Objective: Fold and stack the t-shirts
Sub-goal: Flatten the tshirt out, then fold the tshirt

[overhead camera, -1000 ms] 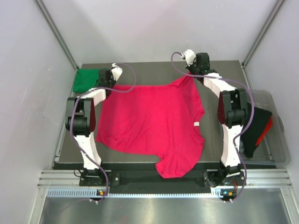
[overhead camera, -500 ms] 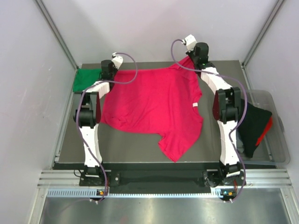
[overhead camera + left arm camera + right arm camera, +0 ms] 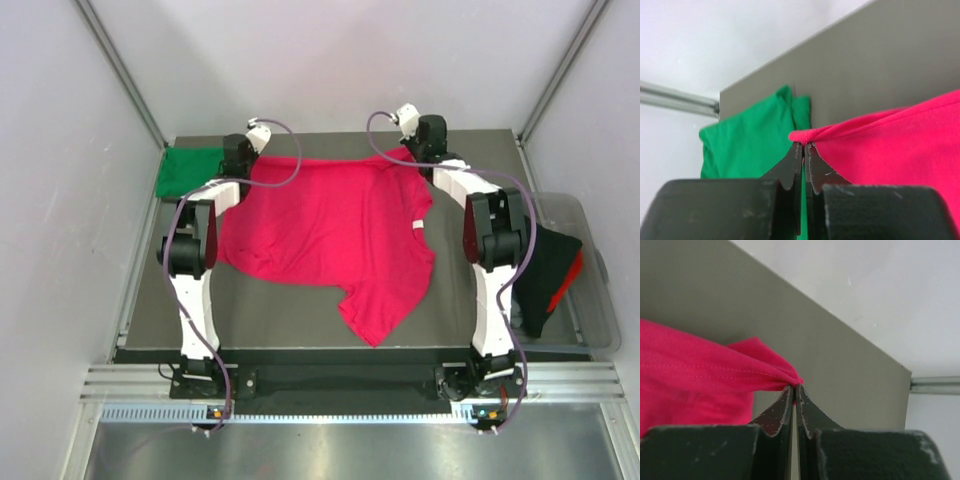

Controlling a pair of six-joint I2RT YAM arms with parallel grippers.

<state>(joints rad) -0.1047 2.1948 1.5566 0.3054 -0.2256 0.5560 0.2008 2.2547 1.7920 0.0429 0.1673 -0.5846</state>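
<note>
The crimson-pink t-shirt (image 3: 340, 225) lies spread on the grey table, its far edge stretched between both grippers; a small white label (image 3: 419, 227) shows near its right side. My left gripper (image 3: 236, 160) is shut on the shirt's far left corner (image 3: 802, 136). My right gripper (image 3: 418, 148) is shut on the far right corner (image 3: 790, 380). The green t-shirt (image 3: 185, 171) lies bunched at the table's far left corner, just left of my left gripper; it also shows in the left wrist view (image 3: 752, 142).
A clear plastic bin (image 3: 590, 300) holding dark and red cloth (image 3: 548, 275) stands off the table's right edge. White walls enclose the table on three sides. The table's far edge (image 3: 850, 335) lies close behind both grippers.
Both grippers have carried the pink shirt's far edge toward the back of the table. The shirt's near part has slid off the front edge onto the table.
</note>
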